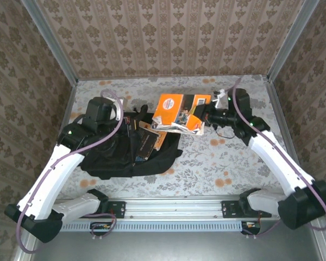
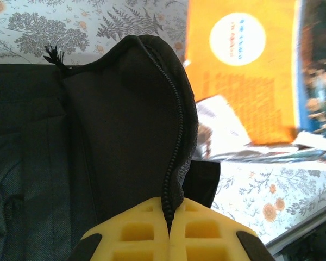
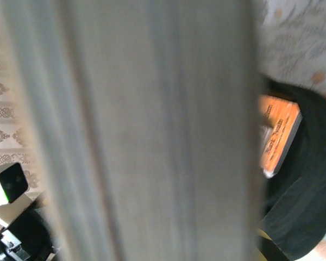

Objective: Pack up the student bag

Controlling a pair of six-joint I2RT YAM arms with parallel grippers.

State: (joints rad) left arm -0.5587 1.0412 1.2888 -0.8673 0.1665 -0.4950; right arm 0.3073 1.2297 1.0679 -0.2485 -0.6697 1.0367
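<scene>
Open backpack (image 1: 117, 157) on the desk (image 1: 217, 163) holds a small book (image 1: 151, 140); left fingers (image 2: 161, 231) pinch its rim, right fingers (image 1: 207, 116) grip an orange book (image 1: 176, 107).

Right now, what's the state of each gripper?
Left gripper: closed on the student bag at its zipper edge.
Right gripper: closed on the orange book.

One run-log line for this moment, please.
left tool: shut on zipper edge of black fabric backpack | right tool: gripping orange paperback book
</scene>
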